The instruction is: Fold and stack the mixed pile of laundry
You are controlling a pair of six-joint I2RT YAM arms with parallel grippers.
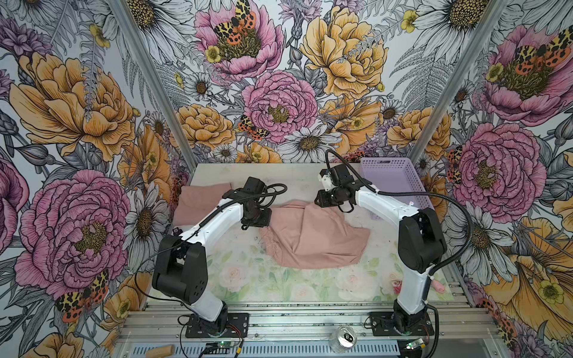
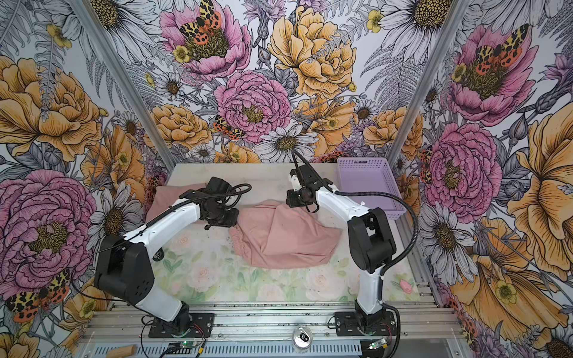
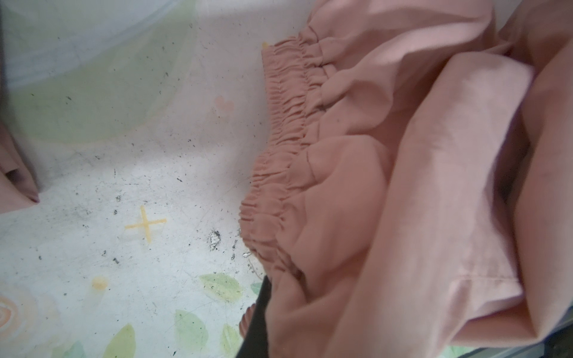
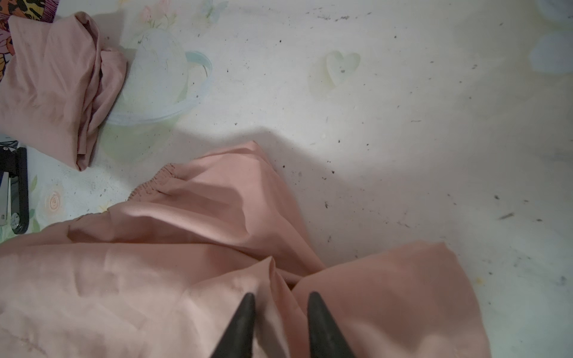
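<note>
Now L pincer (image 1: 263, 223) clenched on pink shorts (image 1: 313, 241) at waistband, R pincer (image 4: 280, 299) open over a fold at far edge.

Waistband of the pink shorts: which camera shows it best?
Left wrist view: the gathered waistband runs across mid-frame, close up. Right wrist view catches a short stretch; in both top views it's a small ruffle.

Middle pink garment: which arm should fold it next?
Probably right: the right end effector is open over a raised fold at the garment's far edge, ready to pull over. The left end effector sits by the waistband.
</note>
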